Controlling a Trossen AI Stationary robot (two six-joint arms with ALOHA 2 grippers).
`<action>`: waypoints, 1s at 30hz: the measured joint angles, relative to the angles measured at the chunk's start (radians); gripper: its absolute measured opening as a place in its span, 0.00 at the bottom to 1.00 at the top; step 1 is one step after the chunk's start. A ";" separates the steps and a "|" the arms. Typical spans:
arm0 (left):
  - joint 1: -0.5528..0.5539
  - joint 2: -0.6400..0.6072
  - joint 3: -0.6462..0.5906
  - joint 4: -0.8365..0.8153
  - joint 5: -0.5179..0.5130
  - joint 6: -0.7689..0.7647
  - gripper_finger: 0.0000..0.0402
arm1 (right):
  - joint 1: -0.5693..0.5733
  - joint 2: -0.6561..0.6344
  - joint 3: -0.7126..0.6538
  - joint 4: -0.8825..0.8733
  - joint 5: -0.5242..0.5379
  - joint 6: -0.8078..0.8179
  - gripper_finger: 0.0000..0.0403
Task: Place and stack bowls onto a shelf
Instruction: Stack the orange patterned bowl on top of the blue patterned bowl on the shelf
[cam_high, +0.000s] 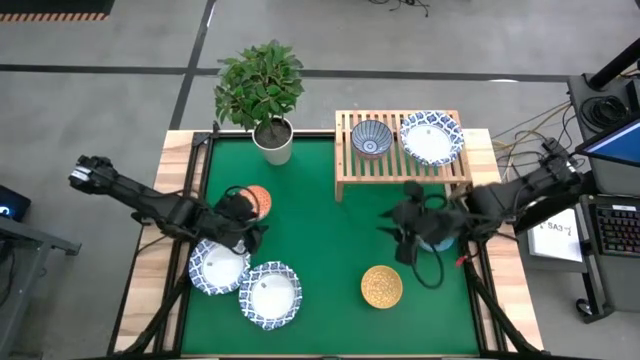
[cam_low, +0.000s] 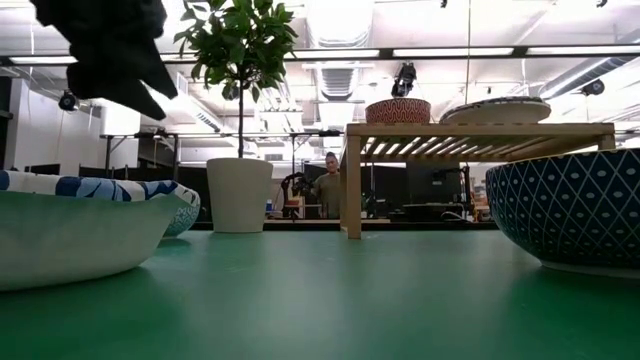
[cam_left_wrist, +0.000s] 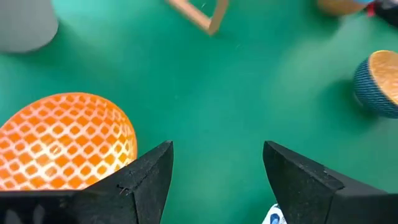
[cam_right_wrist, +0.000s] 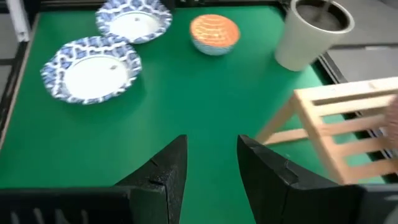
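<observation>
The wooden shelf (cam_high: 400, 170) stands at the table's far right and carries a small blue-patterned bowl (cam_high: 371, 138) and a wide white bowl (cam_high: 431, 137). Two more wide white bowls (cam_high: 218, 267) (cam_high: 269, 294) rest on the green mat at the near left. My left gripper (cam_left_wrist: 214, 177) (cam_high: 243, 215) is open and empty, with the orange-red bowl (cam_left_wrist: 65, 140) (cam_high: 257, 198) just beside one finger. The yellow-orange bowl (cam_high: 381, 286) sits at the near middle. My right gripper (cam_right_wrist: 211, 165) (cam_high: 405, 228) hovers open and empty in front of the shelf. A light blue bowl (cam_high: 438, 243) peeks out under the right arm.
A white plant pot (cam_high: 273, 142) with a leafy plant stands at the far edge, left of the shelf. The table's wooden border (cam_high: 150, 260) frames the mat. Bare mat (cam_high: 330, 240) lies between the two grippers. A person shows in the room beyond (cam_low: 328, 185).
</observation>
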 joint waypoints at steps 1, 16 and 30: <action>0.014 0.017 0.015 -0.016 0.015 -0.007 0.58 | 0.022 0.000 -0.014 0.015 0.012 0.001 0.32; 0.242 0.375 0.189 -0.310 0.181 0.062 0.58 | 0.178 0.000 -0.132 0.115 0.127 0.055 0.32; 0.288 0.558 0.191 -0.285 0.178 0.129 0.58 | 0.196 -0.001 -0.220 0.238 0.127 0.062 0.32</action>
